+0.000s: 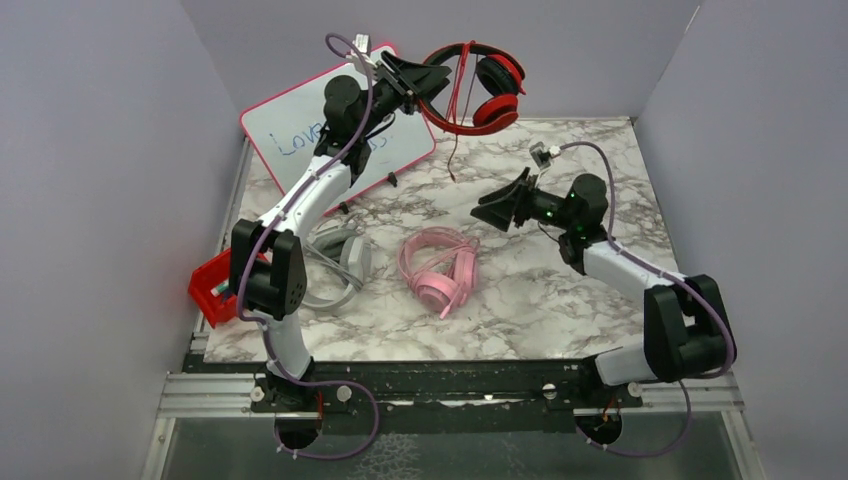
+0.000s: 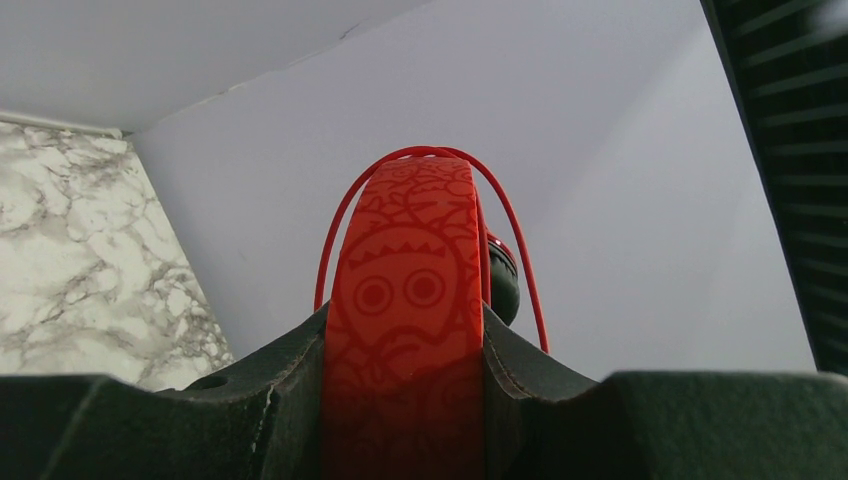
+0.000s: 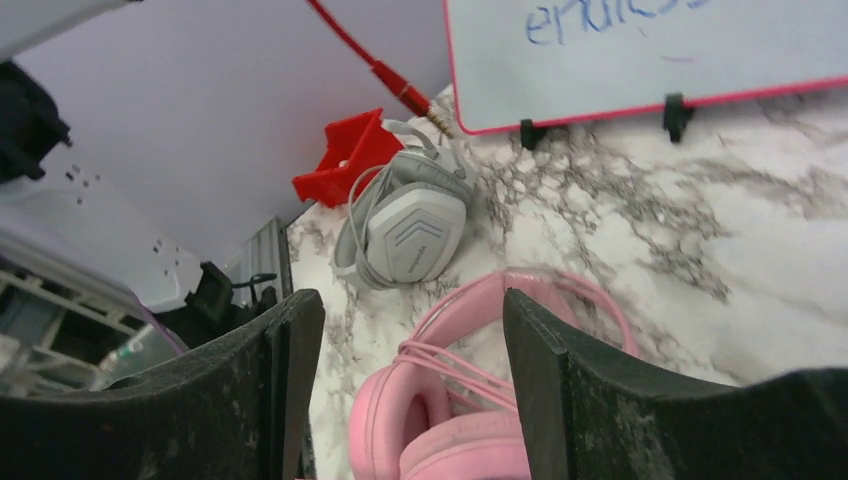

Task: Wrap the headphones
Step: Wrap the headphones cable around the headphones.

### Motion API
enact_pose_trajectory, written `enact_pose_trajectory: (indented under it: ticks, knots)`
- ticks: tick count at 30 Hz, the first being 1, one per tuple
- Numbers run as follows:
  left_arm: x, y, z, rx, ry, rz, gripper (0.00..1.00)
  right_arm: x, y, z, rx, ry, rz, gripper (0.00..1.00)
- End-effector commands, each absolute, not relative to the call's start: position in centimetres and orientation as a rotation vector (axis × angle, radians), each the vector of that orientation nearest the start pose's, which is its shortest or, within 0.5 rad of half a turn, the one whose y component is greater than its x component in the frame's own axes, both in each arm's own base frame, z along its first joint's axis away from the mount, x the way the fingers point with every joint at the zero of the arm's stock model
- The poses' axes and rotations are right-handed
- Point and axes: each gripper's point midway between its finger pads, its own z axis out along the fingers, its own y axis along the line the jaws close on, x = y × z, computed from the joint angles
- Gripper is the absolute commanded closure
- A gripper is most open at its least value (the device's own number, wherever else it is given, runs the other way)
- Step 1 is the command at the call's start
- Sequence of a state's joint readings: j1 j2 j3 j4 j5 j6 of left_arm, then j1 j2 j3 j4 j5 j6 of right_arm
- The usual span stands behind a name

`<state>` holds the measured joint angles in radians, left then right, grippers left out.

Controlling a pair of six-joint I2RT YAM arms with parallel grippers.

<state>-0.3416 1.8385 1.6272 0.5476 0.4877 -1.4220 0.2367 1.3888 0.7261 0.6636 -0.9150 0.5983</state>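
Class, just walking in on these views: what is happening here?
The left tool grips the red-and-black headphones by the headband, held up above the back of the table, red cable dangling. The right tool is open and empty, hovering near the pink headphones. The grey pair lies on the table by the left arm.

The counter (image 1: pixel 560 290) is white marble with grey veins. Pink headphones (image 1: pixel 440 268) lie near its middle, with their cable coiled on them. Grey headphones (image 1: pixel 352 255) lie to the left, close to the pink ones. A whiteboard (image 1: pixel 290 125) with a red frame rests at the far left on black clips (image 3: pixel 677 112). A red bin (image 1: pixel 213 287) sits at the left edge.
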Motion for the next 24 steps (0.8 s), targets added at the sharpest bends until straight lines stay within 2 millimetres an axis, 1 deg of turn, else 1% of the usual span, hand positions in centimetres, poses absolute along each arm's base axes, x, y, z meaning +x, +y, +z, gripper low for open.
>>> enact_pose_trajectory:
  ticks: [1,3,5,8,13,17,21,24]
  knots:
    - [44.5,-29.1,47.6,-0.220,1.381,-1.868,1.00,30.0,25.9,28.0,-0.770,1.258,1.280,0.30]
    - [44.3,-29.1,47.4,-0.221,1.387,-1.870,1.00,30.3,26.6,28.3,-0.807,1.181,1.241,0.30]
    - [44.2,-29.1,47.3,-0.223,1.392,-1.873,1.00,31.0,27.2,28.5,-0.816,1.146,1.235,0.30]
    - [44.1,-29.2,47.1,-0.222,1.398,-1.886,1.00,31.7,27.3,28.9,-0.780,1.086,1.224,0.31]
    - [43.8,-29.2,47.2,-0.230,1.387,-1.924,1.00,32.2,28.0,28.8,-0.732,1.016,1.203,0.34]
    - [43.6,-29.2,47.3,-0.223,1.380,-1.937,1.00,33.5,29.0,28.4,-0.711,1.029,1.150,0.35]
    - [43.5,-29.1,47.1,-0.227,1.383,-1.939,1.00,34.0,29.9,29.1,-0.716,1.009,1.148,0.38]
    - [43.4,-29.1,47.1,-0.227,1.381,-1.946,1.00,34.9,29.9,29.2,-0.696,1.007,1.129,0.40]
